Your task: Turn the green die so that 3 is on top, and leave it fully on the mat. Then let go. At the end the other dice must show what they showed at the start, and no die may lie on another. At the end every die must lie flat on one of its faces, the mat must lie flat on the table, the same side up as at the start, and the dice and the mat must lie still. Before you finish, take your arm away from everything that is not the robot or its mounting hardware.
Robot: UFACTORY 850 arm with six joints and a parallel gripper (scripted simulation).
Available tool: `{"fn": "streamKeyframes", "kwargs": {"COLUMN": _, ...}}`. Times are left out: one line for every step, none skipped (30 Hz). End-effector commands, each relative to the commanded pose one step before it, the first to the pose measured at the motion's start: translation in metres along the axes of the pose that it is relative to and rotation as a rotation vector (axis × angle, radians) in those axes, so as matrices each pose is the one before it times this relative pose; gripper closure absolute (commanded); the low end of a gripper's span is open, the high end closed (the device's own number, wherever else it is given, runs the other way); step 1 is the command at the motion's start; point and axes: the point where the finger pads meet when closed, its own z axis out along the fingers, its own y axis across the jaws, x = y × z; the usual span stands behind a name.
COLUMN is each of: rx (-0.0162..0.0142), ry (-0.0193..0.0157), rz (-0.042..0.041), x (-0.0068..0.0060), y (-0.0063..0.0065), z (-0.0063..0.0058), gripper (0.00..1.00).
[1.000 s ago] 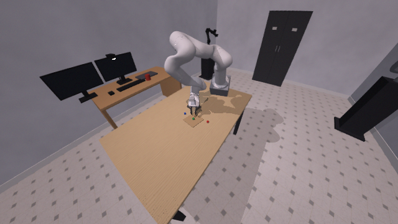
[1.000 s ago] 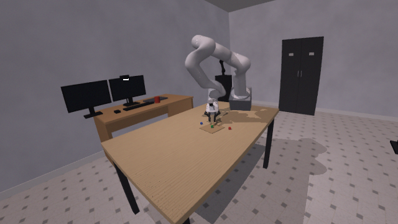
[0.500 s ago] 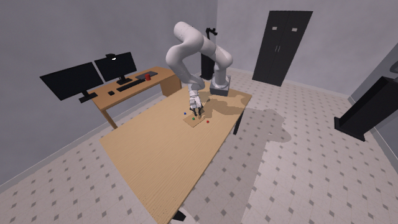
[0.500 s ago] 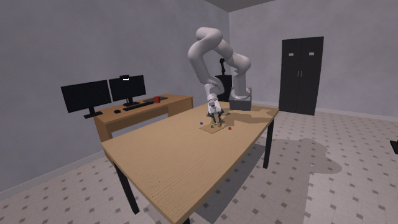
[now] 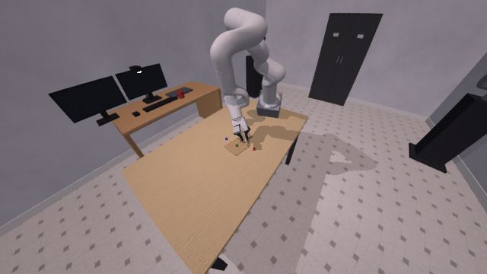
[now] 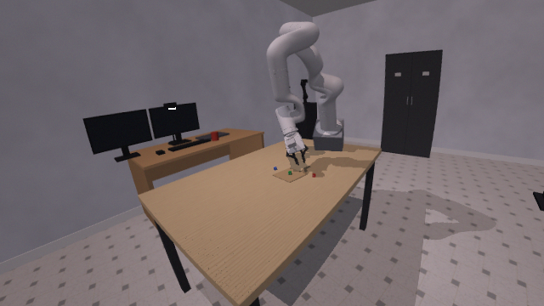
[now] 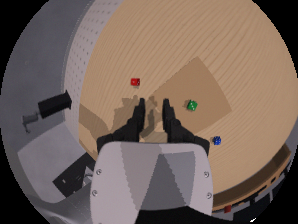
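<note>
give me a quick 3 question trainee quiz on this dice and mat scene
1. Which die lies on the mat: A blue, B green, C red?
2. True or false: the jaws are clamped on the green die.
3. Fill in: the red die lies on the ____, off the mat.

Key: 1 B. 2 False: the gripper holds nothing, with the green die beside it. 3 table.

Grey walls (image 6: 85, 51) enclosed a floor of pale tiles (image 6: 467, 263) with small dark diamonds. At the far left stood a wooden desk (image 6: 238, 138) bearing two black monitors (image 6: 118, 129), a keyboard (image 6: 188, 144) and a red cup (image 6: 214, 135). A black double-door cabinet (image 6: 410, 102) stood against the far right wall.
</note>
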Motion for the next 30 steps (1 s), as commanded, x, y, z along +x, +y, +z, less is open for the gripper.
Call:
{"fn": "streamKeyframes", "kwargs": {"rx": -0.02163, "ry": -0.17131, "rz": 0.01908, "x": 0.00635, "y": 0.0011, "z": -0.01193, "gripper": 0.69}}
{"fn": "streamKeyframes", "kwargs": {"rx": -0.00668, "ry": -0.00967, "rz": 0.00089, "x": 0.00039, "y": 0.00074, "z": -0.00146, "gripper": 0.69}}
{"fn": "streamKeyframes", "kwargs": {"rx": 0.0, "ry": 0.0, "rz": 0.0, "x": 0.0, "y": 0.0, "z": 0.0, "gripper": 0.69}}
{"fn": "streamKeyframes", "kwargs": {"rx": 0.0, "ry": 0.0, "rz": 0.0, "x": 0.0, "y": 0.0, "z": 0.0, "gripper": 0.69}}
{"fn": "streamKeyframes", "kwargs": {"rx": -0.03816, "ry": -0.04574, "rz": 0.00462, "x": 0.00239, "y": 0.00453, "z": -0.00802, "gripper": 0.69}}
{"fn": "streamKeyframes", "kwargs": {"rx": -0.04168, "ry": -0.03755, "rz": 0.00482, "x": 0.00266, "y": 0.0055, "z": -0.00837, "gripper": 0.69}}
{"fn": "streamKeyframes", "kwargs": {"rx": -0.01475, "ry": -0.01111, "rz": 0.00174, "x": 0.00094, "y": 0.00209, "z": -0.00288, "gripper": 0.69}}
{"fn": "streamKeyframes", "kwargs": {"rx": -0.01713, "ry": -0.01174, "rz": 0.00206, "x": 0.00112, "y": 0.00249, "z": -0.00332, "gripper": 0.69}}
{"fn": "streamKeyframes", "kwargs": {"rx": -0.01062, "ry": -0.00671, "rz": 0.0013, "x": 0.00071, "y": 0.00158, "z": -0.00204, "gripper": 0.69}}
{"fn": "streamKeyframes", "kwargs": {"rx": -0.04018, "ry": -0.02196, "rz": 0.00512, "x": 0.00286, "y": 0.00606, "z": -0.00772, "gripper": 0.69}}
{"fn": "streamKeyframes", "kwargs": {"rx": -0.00066, "ry": -0.00032, "rz": 0.00009, "x": 0.00005, "y": 0.0001, "z": -0.00012, "gripper": 0.69}}
{"fn": "streamKeyframes", "kwargs": {"rx": -0.0371, "ry": -0.01608, "rz": 0.00511, "x": 0.00281, "y": 0.00586, "z": -0.00705, "gripper": 0.69}}
{"fn": "streamKeyframes", "kwargs": {"rx": -0.03181, "ry": -0.0111, "rz": 0.00471, "x": 0.00254, "y": 0.00522, "z": -0.00601, "gripper": 0.69}}
{"fn": "streamKeyframes", "kwargs": {"rx": -0.02555, "ry": -0.00731, "rz": 0.00402, "x": 0.00214, "y": 0.00432, "z": -0.0048, "gripper": 0.69}}
{"fn": "streamKeyframes", "kwargs": {"rx": -0.01893, "ry": -0.00457, "rz": 0.00312, "x": 0.00165, "y": 0.00328, "z": -0.00354, "gripper": 0.69}}
{"fn": "streamKeyframes", "kwargs": {"rx": -0.01255, "ry": -0.00265, "rz": 0.00214, "x": 0.00112, "y": 0.00221, "z": -0.00234, "gripper": 0.69}}
{"fn": "streamKeyframes", "kwargs": {"rx": -0.00697, "ry": -0.00135, "rz": 0.00121, "x": 0.00063, "y": 0.00124, "z": -0.0013, "gripper": 0.69}}
{"fn": "streamKeyframes", "kwargs": {"rx": -0.00276, "ry": -0.00051, "rz": 0.00048, "x": 0.00025, "y": 0.00049, "z": -0.00051, "gripper": 0.69}}
{"fn": "streamKeyframes", "kwargs": {"rx": -0.00042, "ry": -0.00008, "rz": 0.00007, "x": 0.00004, "y": 0.00007, "z": -0.00008, "gripper": 0.69}}
{"fn": "streamKeyframes", "kwargs": {"rx": 0.0, "ry": 0.0, "rz": 0.0, "x": 0.0, "y": 0.0, "z": 0.0, "gripper": 0.69}}
{"fn": "streamKeyframes", "kwargs": {"rx": 0.0, "ry": 0.0, "rz": 0.0, "x": 0.0, "y": 0.0, "z": 0.0, "gripper": 0.69}}
{"fn": "streamKeyframes", "kwargs": {"rx": 0.0, "ry": 0.0, "rz": 0.0, "x": 0.0, "y": 0.0, "z": 0.0, "gripper": 0.0}}
{"fn": "streamKeyframes", "kwargs": {"rx": 0.0, "ry": 0.0, "rz": 0.0, "x": 0.0, "y": 0.0, "z": 0.0, "gripper": 0.0}}
{"fn": "streamKeyframes", "kwargs": {"rx": 0.0, "ry": 0.0, "rz": 0.0, "x": 0.0, "y": 0.0, "z": 0.0, "gripper": 0.0}}
{"fn": "streamKeyframes", "kwargs": {"rx": 0.0, "ry": 0.0, "rz": 0.0, "x": 0.0, "y": 0.0, "z": 0.0, "gripper": 0.0}}
{"fn": "streamKeyframes", "kwargs": {"rx": 0.0, "ry": 0.0, "rz": 0.0, "x": 0.0, "y": 0.0, "z": 0.0, "gripper": 0.0}}
{"fn": "streamKeyframes", "kwargs": {"rx": 0.0, "ry": 0.0, "rz": 0.0, "x": 0.0, "y": 0.0, "z": 0.0, "gripper": 0.0}}
{"fn": "streamKeyframes", "kwargs": {"rx": 0.0, "ry": 0.0, "rz": 0.0, "x": 0.0, "y": 0.0, "z": 0.0, "gripper": 0.0}}
{"fn": "streamKeyframes", "kwargs": {"rx": 0.0, "ry": 0.0, "rz": 0.0, "x": 0.0, "y": 0.0, "z": 0.0, "gripper": 0.0}}
{"fn": "streamKeyframes", "kwargs": {"rx": 0.0, "ry": 0.0, "rz": 0.0, "x": 0.0, "y": 0.0, "z": 0.0, "gripper": 0.0}}
